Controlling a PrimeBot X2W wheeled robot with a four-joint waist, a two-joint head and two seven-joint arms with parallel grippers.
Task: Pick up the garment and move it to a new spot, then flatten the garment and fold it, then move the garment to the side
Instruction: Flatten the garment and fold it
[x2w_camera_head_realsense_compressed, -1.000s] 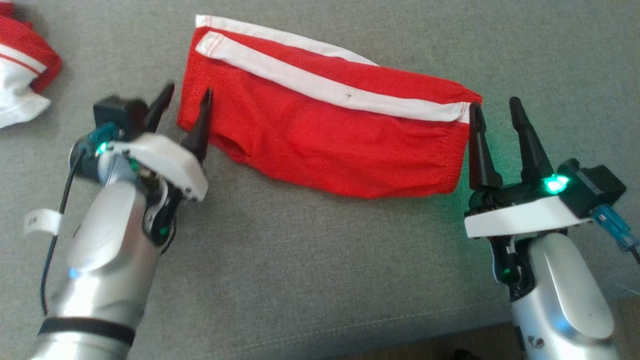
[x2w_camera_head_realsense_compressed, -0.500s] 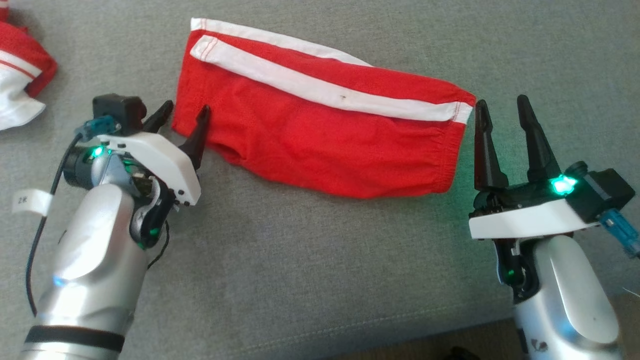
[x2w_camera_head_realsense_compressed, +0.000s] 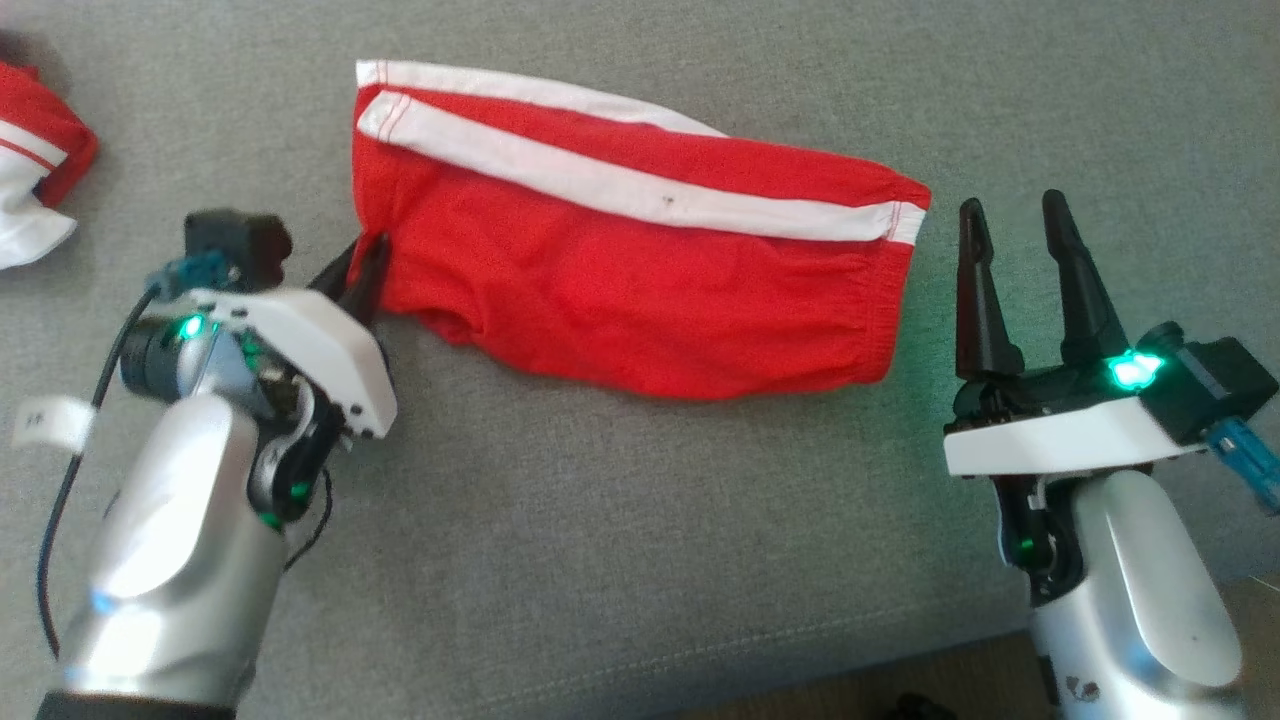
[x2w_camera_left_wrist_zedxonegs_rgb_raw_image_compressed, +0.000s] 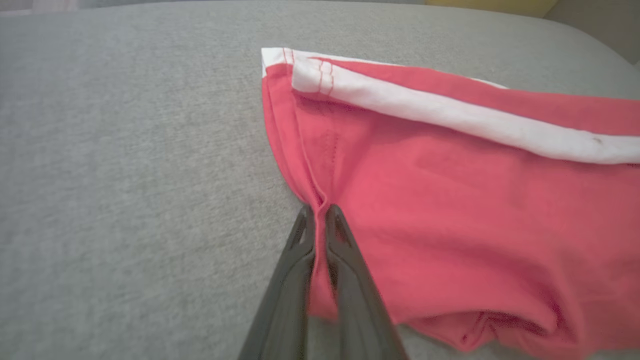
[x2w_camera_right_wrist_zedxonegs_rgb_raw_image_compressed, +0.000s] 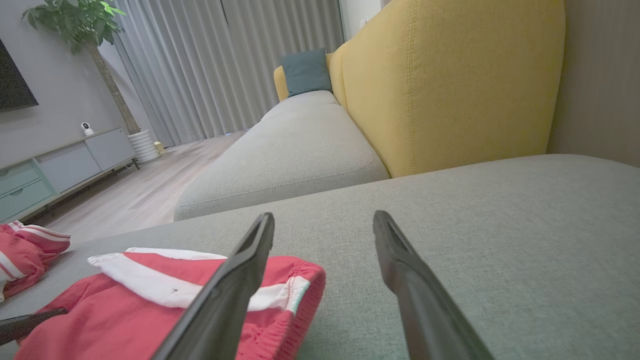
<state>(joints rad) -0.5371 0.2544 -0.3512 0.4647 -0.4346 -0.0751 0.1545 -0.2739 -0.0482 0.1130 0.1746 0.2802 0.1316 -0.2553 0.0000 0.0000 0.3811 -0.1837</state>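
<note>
Straightening underway: left gripper (x2w_camera_head_realsense_compressed: 362, 268) is pinching the shorts' (x2w_camera_head_realsense_compressed: 620, 280) edge, while right gripper (x2w_camera_head_realsense_compressed: 1015, 235) is hanging wide and empty, likely needing a waistband (x2w_camera_head_realsense_compressed: 885, 300) grip next.

Silver forearms (x2w_camera_head_realsense_compressed: 180, 540) carry white wrist plates (x2w_camera_head_realsense_compressed: 1050, 445) with green lights (x2w_camera_head_realsense_compressed: 1128, 370). The left hand (x2w_camera_head_realsense_compressed: 368, 250) and right hand (x2w_camera_head_realsense_compressed: 1012, 200) each have two long, dark, tapered fingers (x2w_camera_head_realsense_compressed: 1080, 290). A black cable (x2w_camera_head_realsense_compressed: 60, 500) and a white tag (x2w_camera_head_realsense_compressed: 45, 423) are on the left.

Second garment (x2w_camera_head_realsense_compressed: 30, 180): cut off by the head view's left edge.
Garment (x2w_camera_left_wrist_zedxonegs_rgb_raw_image_compressed: 450, 210): cut off at the left wrist view's right and bottom edges; a pinched fold is visible between the left gripper's (x2w_camera_left_wrist_zedxonegs_rgb_raw_image_compressed: 319, 210) fingers.
Tag (x2w_camera_head_realsense_compressed: 45, 425) on the left forearm: writing is blurred and cannot be read.
</note>
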